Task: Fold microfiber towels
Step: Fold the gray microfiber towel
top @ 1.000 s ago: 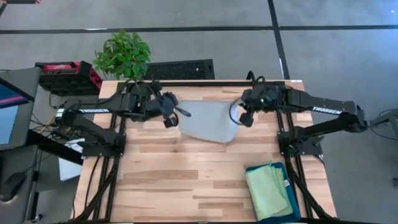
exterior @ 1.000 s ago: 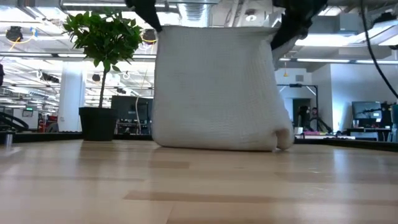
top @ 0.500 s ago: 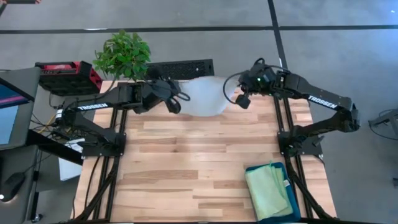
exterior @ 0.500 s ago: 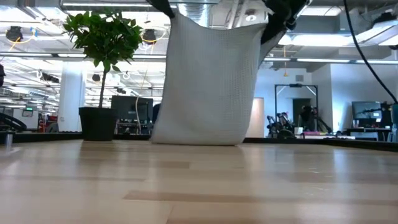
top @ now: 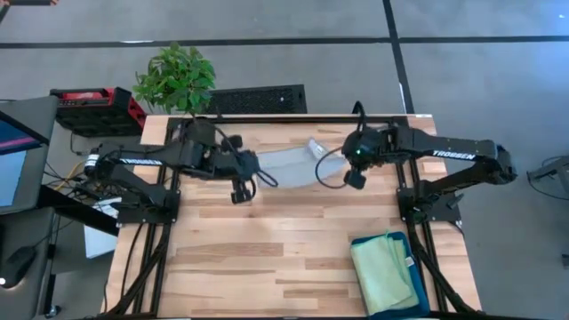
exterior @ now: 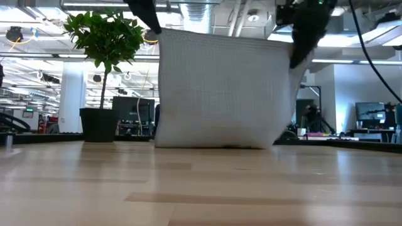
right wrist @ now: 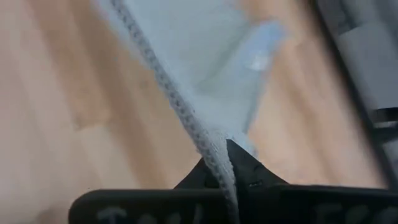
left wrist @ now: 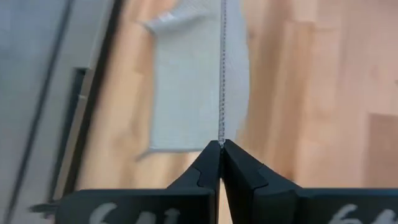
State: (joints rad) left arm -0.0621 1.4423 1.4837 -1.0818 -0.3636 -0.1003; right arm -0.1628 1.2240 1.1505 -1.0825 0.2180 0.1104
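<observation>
We see a light wooden table (top: 267, 240) of long butcher-block planks, standing on a grey floor (top: 480, 80) crossed by dark lines. On the table's far left corner stands a leafy green potted plant (top: 175, 78) in a dark pot (exterior: 98, 125). Just beside it, along the far edge, lies a black perforated panel (top: 258, 98). To the plant's left sits a red and black case (top: 93, 105), and farther left a monitor (top: 16, 151) with a lit screen. At the table's near right corner rests a teal rectangular bin (top: 421, 286). Beyond the table, the low view shows an open workshop with ceiling lights (exterior: 19, 34) and distant desks (exterior: 370, 133).
</observation>
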